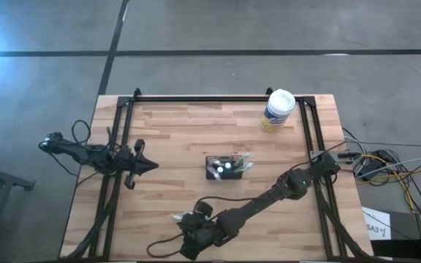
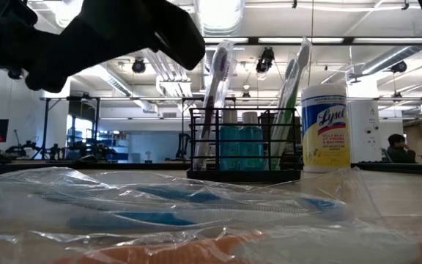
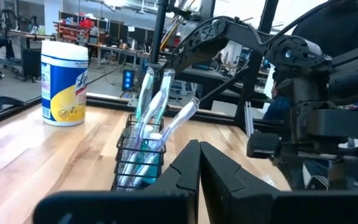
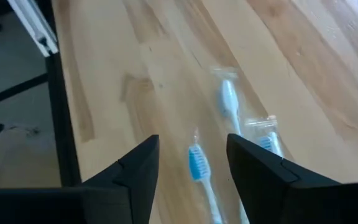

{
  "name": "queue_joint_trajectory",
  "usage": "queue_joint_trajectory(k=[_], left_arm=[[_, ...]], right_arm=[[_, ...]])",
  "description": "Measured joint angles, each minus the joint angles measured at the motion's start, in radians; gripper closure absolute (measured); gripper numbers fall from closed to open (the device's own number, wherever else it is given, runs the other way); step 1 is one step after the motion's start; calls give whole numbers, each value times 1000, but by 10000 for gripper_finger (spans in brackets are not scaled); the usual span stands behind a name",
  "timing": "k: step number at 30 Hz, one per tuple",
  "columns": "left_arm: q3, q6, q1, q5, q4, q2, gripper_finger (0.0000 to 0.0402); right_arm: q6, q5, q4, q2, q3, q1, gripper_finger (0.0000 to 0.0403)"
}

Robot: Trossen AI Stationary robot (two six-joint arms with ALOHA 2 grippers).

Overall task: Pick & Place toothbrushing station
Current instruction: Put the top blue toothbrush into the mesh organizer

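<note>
Wooden tabletop [image 1: 181, 131]: right hand [image 4: 191, 163] hovers open and empty over wrapped toothbrushes [image 4: 213, 155]; lower squarely. Toothbrushing station [image 1: 227, 168] stands beyond it, mid-table. Left hand [image 1: 143, 166] waits, closed.

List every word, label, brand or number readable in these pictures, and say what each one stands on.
"Lysol": on the yellow label of the white-lidded wipes canister, plain in the low view.
The smaller print under it on the label is too small to read.
The same label shows in the left wrist view, too blurred to read.
A white sheet on the floor beside the table carries marks, too small to read.
Nothing else is legible.
</note>
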Motion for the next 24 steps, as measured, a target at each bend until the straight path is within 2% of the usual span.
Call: queue_joint_trajectory(k=[5,13,18,24], left_arm=[[0,22,0,0,2,-1,390],[0,17,0,4,-23,-1,390],[1,20,0,4,-24,-1,390],[1,4,0,4,-25,-1,390]], right_arm=[[24,6,-45,1,-2,3,231],[129,28,-285,2,-9,9,232],[110,-8,-245,2,-56,5,232],[141,8,-244,3,-117,-5,232]])
